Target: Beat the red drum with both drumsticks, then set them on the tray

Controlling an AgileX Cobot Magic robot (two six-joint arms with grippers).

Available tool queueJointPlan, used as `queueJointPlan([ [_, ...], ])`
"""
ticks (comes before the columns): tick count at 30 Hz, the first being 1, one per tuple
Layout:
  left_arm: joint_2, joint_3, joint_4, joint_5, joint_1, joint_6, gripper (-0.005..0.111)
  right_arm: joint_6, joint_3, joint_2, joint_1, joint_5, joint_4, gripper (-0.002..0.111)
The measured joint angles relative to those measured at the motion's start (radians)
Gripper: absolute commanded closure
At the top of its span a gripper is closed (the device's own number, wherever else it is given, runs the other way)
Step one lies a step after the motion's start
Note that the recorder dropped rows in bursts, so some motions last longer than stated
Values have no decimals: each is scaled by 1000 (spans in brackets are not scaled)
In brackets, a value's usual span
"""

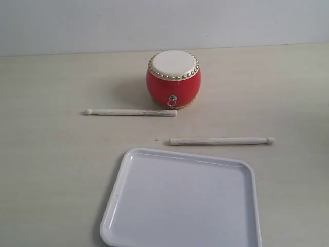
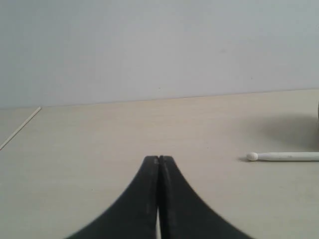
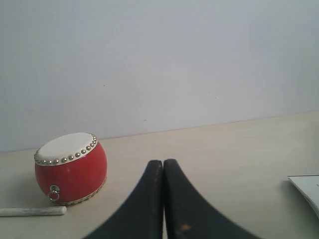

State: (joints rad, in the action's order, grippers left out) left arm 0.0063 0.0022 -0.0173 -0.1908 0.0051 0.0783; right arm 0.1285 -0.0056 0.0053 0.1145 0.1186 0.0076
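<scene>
The red drum point(image 1: 174, 80) stands upright at the back middle of the table, its cream skin ringed with gold studs; the right wrist view also shows the drum point(image 3: 71, 169). One drumstick point(image 1: 131, 112) lies flat in front of the drum to the left, bead tip pointing left. The other drumstick point(image 1: 221, 140) lies nearer the tray, bead tip pointing right. The white tray point(image 1: 226, 170) sits at the front. My left gripper point(image 2: 159, 159) is shut and holds nothing, with a drumstick's bead end point(image 2: 283, 157) off to one side. My right gripper point(image 3: 163, 163) is shut and holds nothing. Neither gripper appears in the exterior view.
A pale wooden table point(image 1: 51, 154) runs back to a plain light wall point(image 1: 77, 25). A corner of the tray point(image 3: 306, 189) shows at the edge of the right wrist view. The end of a drumstick point(image 3: 32, 211) lies beside the drum there.
</scene>
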Motion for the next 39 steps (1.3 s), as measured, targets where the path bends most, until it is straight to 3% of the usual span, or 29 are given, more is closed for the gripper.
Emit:
queueJointPlan([
  [13, 0, 0, -2, 25, 0, 71, 107, 0, 0, 0, 0, 0, 0, 108],
  [20, 0, 0, 17, 182, 0, -151, 107, 0, 0, 0, 0, 0, 0, 108],
  [29, 0, 0, 17, 246, 0, -329, 107, 0, 0, 0, 0, -2, 0, 108],
  [39, -2, 0, 17, 587, 0, -374, 107, 0, 0, 0, 0, -2, 0, 108],
])
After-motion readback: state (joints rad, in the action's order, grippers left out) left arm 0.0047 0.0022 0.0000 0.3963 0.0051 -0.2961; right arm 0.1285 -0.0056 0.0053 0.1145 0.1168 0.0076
